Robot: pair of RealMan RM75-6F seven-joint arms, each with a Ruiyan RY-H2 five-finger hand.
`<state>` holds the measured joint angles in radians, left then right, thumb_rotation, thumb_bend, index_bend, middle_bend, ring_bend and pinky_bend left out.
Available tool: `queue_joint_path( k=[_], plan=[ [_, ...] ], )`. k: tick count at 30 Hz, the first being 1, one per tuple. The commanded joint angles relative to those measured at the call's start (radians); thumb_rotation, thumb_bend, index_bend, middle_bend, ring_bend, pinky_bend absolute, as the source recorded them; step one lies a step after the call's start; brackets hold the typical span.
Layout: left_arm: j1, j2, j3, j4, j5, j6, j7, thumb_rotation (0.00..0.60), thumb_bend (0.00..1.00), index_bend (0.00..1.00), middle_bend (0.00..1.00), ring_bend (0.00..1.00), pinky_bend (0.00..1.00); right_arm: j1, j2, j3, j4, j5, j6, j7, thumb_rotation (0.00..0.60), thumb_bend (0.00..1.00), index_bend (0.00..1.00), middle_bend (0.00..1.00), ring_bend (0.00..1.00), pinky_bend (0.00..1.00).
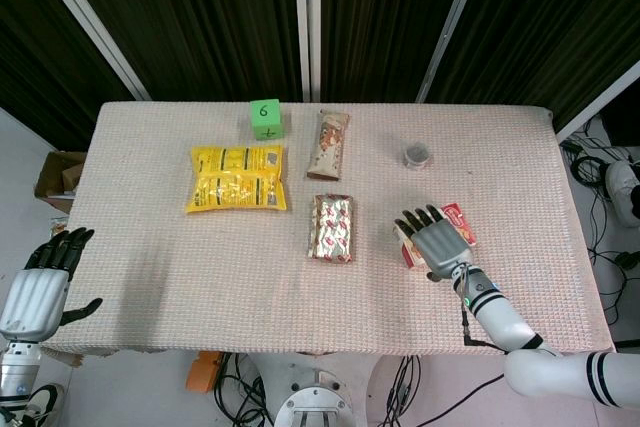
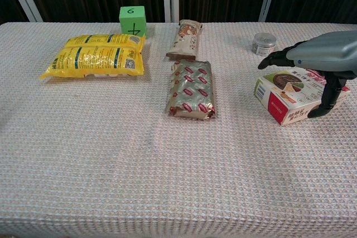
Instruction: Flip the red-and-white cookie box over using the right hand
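The red-and-white cookie box (image 1: 457, 217) (image 2: 285, 99) lies flat on the right part of the table, its picture side up. My right hand (image 1: 437, 239) (image 2: 326, 54) is spread palm-down over it. Its fingers (image 2: 274, 59) reach out above the box's top towards the left. The thumb (image 2: 325, 101) hangs down against the box's near right side. The box sits on the cloth and nothing lifts it. My left hand (image 1: 45, 282) hangs open beyond the table's left edge, holding nothing; the chest view does not show it.
A small round tin (image 1: 417, 154) (image 2: 263, 43) stands just behind the box. A silver-red snack pack (image 1: 333, 227) (image 2: 192, 88) lies to its left, a brown bar pack (image 1: 329, 143) behind that. A yellow bag (image 1: 237, 177) and green cube (image 1: 265, 117) sit far left.
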<state>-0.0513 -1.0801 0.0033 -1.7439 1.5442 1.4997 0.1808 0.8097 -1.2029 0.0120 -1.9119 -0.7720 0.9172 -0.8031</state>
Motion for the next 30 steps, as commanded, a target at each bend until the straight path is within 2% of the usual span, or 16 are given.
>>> queue_joint_path(
  k=[1,8,13,18,30],
  plan=[
    [-0.002,-0.002,0.000,0.001,-0.001,-0.004,-0.002,0.600,0.02,0.09,0.10,0.08,0.19,0.006,0.001,-0.005,0.002,0.003,0.003,0.005,0.600,0.04,0.00,0.00,0.00,0.00],
    [0.000,-0.004,0.000,0.003,0.006,0.004,-0.001,0.600,0.02,0.08,0.10,0.08,0.19,0.019,0.010,-0.022,0.003,0.007,0.012,0.013,0.600,0.04,0.00,0.00,0.00,0.00],
    [-0.008,-0.002,-0.006,0.001,-0.004,-0.007,-0.002,0.600,0.02,0.08,0.10,0.08,0.19,0.058,0.014,-0.049,-0.006,0.083,0.045,-0.077,0.600,0.04,0.00,0.00,0.00,0.00],
    [-0.017,-0.003,-0.012,0.007,-0.015,-0.022,-0.006,0.600,0.02,0.08,0.10,0.08,0.19,0.096,-0.026,-0.049,0.024,0.142,0.046,-0.109,0.600,0.03,0.00,0.00,0.00,0.00],
    [-0.015,-0.001,-0.006,0.024,-0.010,-0.018,-0.031,0.600,0.02,0.08,0.10,0.08,0.19,0.124,-0.116,-0.052,0.107,0.147,0.028,-0.075,0.600,0.00,0.00,0.00,0.00,0.00]
  ],
)
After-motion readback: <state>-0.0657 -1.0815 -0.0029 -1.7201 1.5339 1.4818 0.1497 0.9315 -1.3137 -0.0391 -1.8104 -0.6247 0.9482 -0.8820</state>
